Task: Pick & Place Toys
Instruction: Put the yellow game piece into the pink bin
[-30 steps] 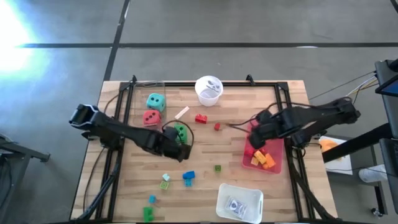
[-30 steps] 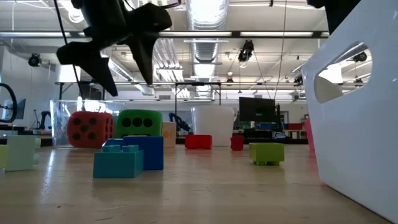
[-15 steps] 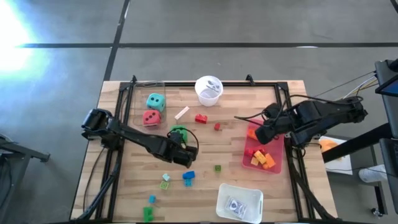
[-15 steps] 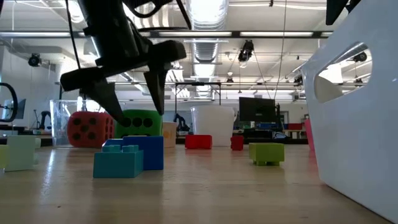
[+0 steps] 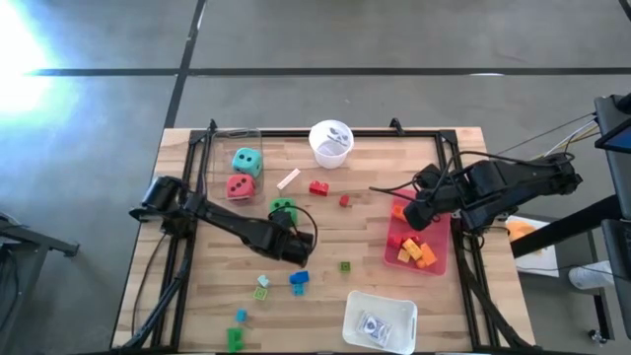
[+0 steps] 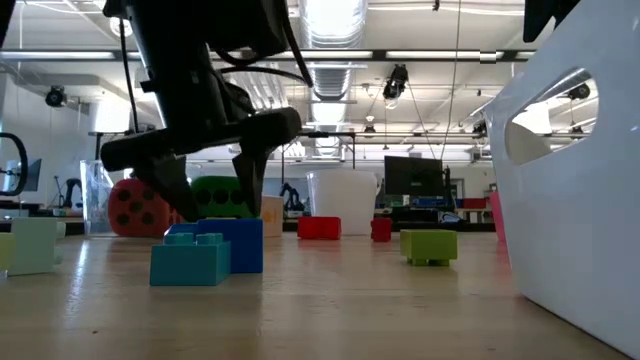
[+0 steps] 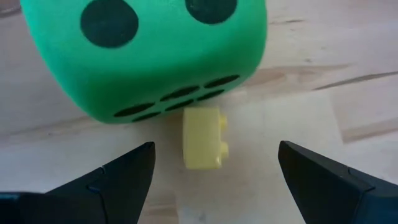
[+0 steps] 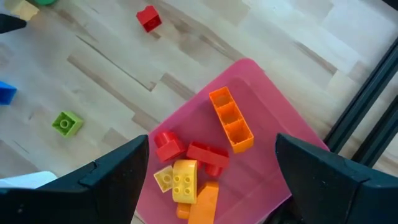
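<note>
— Near the table's middle, just off the green die (image 5: pixel 284 208), what did the left gripper (image 7: pixel 214 163) have ahead of it?

— A small yellow brick (image 7: pixel 203 139), lying on the wood and touching or almost touching the die's foot. In the left wrist view it sat in the gap between the two fingers, which stood wide apart and held nothing.

— Which way did its long axis run?

— Along the reach, pointing from the jaws toward the die, so the fingers faced its two long sides. I'd judge closing would take it across its narrow width, though the die close behind left little room to push forward.

— And the right gripper (image 8: pixel 211 165)?

— Well away, above the pink tray (image 5: pixel 435 263) by the table's right edge, where red, orange and yellow bricks already lay. Its jaws were wide too, empty.

— So which arm was nearer?

— The left, clearly. The blue brick (image 5: pixel 299 278) lay just toward the front edge from it, but the yellow one was what the jaws straddled.
</note>
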### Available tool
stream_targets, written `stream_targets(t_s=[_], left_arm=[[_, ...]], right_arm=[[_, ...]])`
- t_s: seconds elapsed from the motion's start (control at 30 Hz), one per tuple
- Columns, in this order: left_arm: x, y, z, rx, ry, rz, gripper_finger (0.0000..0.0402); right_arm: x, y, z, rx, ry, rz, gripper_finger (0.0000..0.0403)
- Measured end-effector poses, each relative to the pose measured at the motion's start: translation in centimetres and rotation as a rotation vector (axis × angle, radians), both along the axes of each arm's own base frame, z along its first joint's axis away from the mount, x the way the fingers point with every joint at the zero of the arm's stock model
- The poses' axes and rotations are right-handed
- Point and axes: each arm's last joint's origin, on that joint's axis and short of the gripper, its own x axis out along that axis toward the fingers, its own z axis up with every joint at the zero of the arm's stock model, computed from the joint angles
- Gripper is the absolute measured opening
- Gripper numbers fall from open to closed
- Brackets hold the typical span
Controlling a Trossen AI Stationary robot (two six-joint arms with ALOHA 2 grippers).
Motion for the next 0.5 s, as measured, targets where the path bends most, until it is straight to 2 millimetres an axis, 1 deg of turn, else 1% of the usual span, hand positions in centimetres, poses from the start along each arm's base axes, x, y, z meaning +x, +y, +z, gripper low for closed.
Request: stream_targets(t_s=[0.27,0.5], left_arm=[[0.3,0.2,-1.1,0.007,0.028,-0.003,0.0342],[0.5,0.5,-1.2,0.007,0.028,-0.027,0.0341]], right_arm=[[0.0,0.0,0.0,0.000,-0.001,0.000,0.0341],[0.0,0.0,0.0,-0.001,-0.005,-0.006,0.0341]])
